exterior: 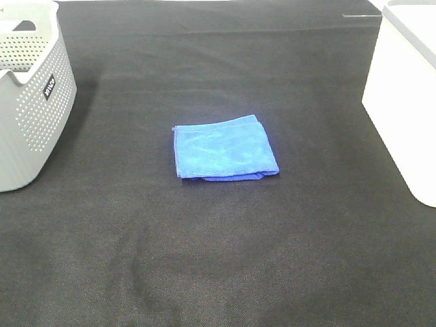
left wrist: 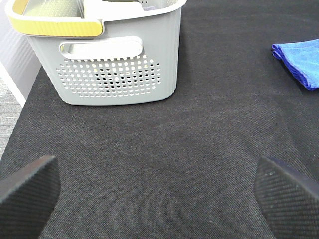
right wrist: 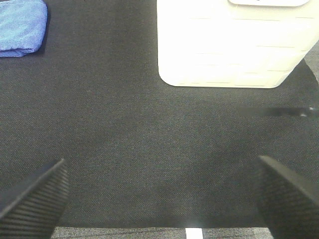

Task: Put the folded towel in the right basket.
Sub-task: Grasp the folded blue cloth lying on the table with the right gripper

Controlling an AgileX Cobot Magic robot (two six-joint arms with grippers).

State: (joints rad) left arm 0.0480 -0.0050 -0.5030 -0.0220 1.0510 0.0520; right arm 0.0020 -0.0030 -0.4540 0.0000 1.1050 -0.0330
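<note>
A folded blue towel (exterior: 223,148) lies flat in the middle of the black table. It also shows at the edge of the left wrist view (left wrist: 300,62) and of the right wrist view (right wrist: 21,27). The white right basket (exterior: 407,88) stands at the table's right edge and shows in the right wrist view (right wrist: 232,42). Neither arm shows in the exterior high view. My left gripper (left wrist: 157,191) is open and empty over bare table, well apart from the towel. My right gripper (right wrist: 162,194) is open and empty near the table's front edge, in front of the white basket.
A grey perforated basket (exterior: 30,95) stands at the left edge; in the left wrist view (left wrist: 109,55) it has a yellow handle (left wrist: 57,25). The black cloth table surface (exterior: 218,259) stretches around the towel. The table's front edge (right wrist: 189,230) shows in the right wrist view.
</note>
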